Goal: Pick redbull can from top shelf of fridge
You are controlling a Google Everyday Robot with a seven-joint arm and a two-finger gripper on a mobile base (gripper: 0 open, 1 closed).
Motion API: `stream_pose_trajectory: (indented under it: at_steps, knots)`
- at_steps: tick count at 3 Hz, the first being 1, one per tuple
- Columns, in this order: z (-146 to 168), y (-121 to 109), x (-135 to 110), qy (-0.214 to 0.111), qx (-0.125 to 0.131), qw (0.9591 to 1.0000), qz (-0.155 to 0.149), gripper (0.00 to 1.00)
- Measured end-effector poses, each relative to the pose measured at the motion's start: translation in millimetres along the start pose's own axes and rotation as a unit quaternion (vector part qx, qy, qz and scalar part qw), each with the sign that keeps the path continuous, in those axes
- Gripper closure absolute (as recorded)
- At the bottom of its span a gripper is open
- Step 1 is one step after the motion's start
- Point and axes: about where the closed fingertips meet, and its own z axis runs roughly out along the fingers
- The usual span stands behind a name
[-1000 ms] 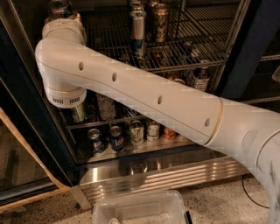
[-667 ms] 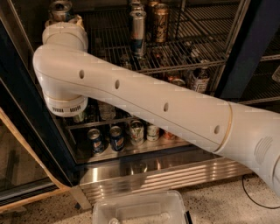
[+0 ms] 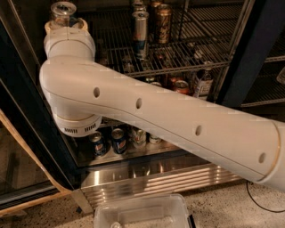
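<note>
The redbull can (image 3: 140, 31), slim, silver and blue, stands upright on the top shelf (image 3: 187, 60), a wire rack inside the open fridge (image 3: 156, 178). My white arm crosses the view from the lower right to an elbow at the left, then rises to the wrist. My gripper (image 3: 63, 11) is at the top left edge of the view, left of the redbull can and apart from it. A can with a round silver top is held in its fingers. The arm hides much of the middle rack.
A gold-brown can (image 3: 163, 22) stands just right of the redbull can. A small bottle (image 3: 203, 84) and red cans sit on the rack below. Several cans (image 3: 118, 140) line the bottom rack. A clear plastic bin (image 3: 142, 213) lies on the floor in front. The dark door frame (image 3: 249, 53) stands at the right.
The arm's elbow has swung lower and closer to the camera. The wrist and gripper stay at the top left. The can in the gripper has moved with it; the other cans have not moved.
</note>
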Motion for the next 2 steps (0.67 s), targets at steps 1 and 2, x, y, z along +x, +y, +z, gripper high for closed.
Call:
stream_pose_trajectory:
  at_steps: [1, 2]
  knots:
    - [-15.4, -4.6, -5.4, -0.001, -0.013, 0.9997, 0.021, 1.0]
    - [-23.9, -7.0, -8.5, -0.001, -0.02, 0.9993, 0.032, 1.0]
